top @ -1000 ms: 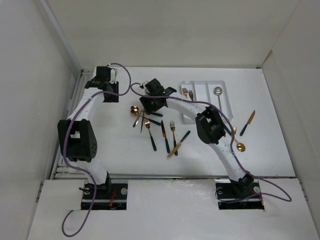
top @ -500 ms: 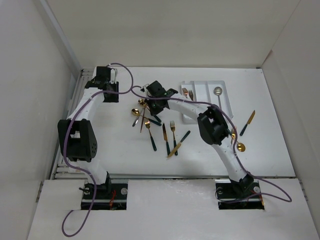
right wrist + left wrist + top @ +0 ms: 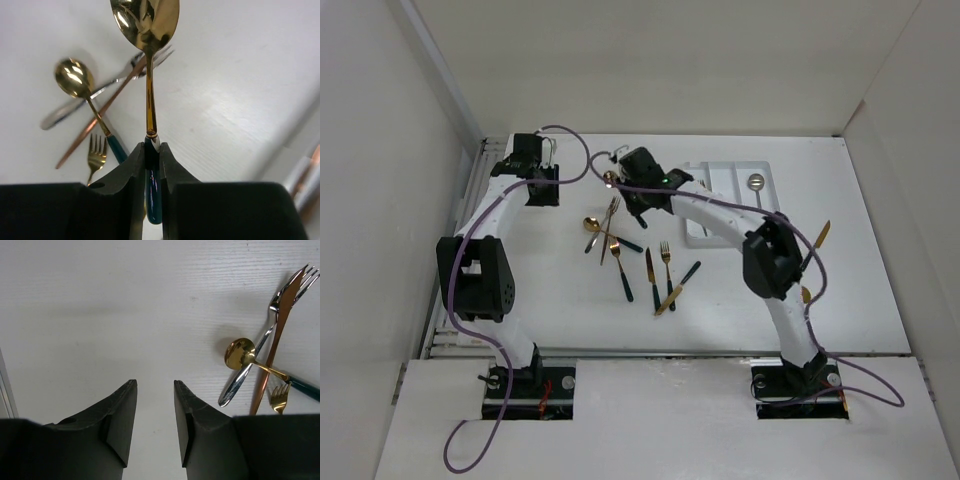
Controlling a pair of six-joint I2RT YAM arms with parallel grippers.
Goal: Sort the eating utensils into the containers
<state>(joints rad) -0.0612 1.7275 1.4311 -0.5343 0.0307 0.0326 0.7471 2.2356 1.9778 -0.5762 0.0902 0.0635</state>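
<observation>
My right gripper [image 3: 632, 186] is shut on the dark green handle of a gold spoon [image 3: 145, 22] and holds it above the table, left of the white tray [image 3: 730, 172]; its fingertips show in the right wrist view [image 3: 151, 147]. The spoon's head [image 3: 610, 178] points left. A silver spoon [image 3: 756, 183] lies in the tray's right compartment, and my right arm hides part of the tray. Several utensils lie loose mid-table: a gold spoon [image 3: 590, 224], a fork [image 3: 666, 254] and a knife [image 3: 650, 274]. My left gripper [image 3: 536, 186] is open and empty over bare table [image 3: 152, 385].
A knife [image 3: 817, 242] and a gold spoon [image 3: 804, 294] lie right of the tray, beside my right arm. In the left wrist view a gold spoon [image 3: 239, 352], a silver fork [image 3: 271, 310] and a copper knife [image 3: 276, 337] cross each other. White walls enclose the table.
My right gripper has lifted the green-handled gold spoon off the pile and carried it toward the far edge. The right elbow has swung right. The left arm has not moved.
</observation>
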